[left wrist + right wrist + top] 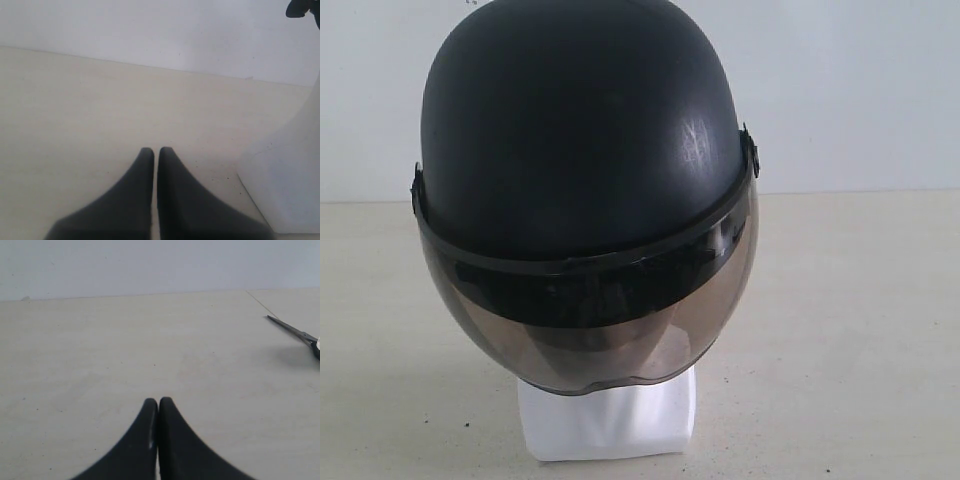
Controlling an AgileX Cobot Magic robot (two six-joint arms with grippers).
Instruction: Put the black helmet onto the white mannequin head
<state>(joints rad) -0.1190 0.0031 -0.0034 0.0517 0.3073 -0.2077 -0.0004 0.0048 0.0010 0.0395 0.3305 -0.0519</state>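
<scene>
We find the black helmet (580,130) seated on the white mannequin head (610,420), with the visor over the face and only the base showing. The left gripper (155,150) and right gripper (158,401) are closed and empty above the table (860,330). We judge the placement complete; the next move needs only that both arms stay clear.

The pale, faintly speckled bench (860,330) carries the white mannequin head (285,190), its block base standing close beside the left fingers (172,195) and slightly ahead of their tips, and a pair of scissors (295,332) lying well ahead of the right fingers (175,440), off to one side.
</scene>
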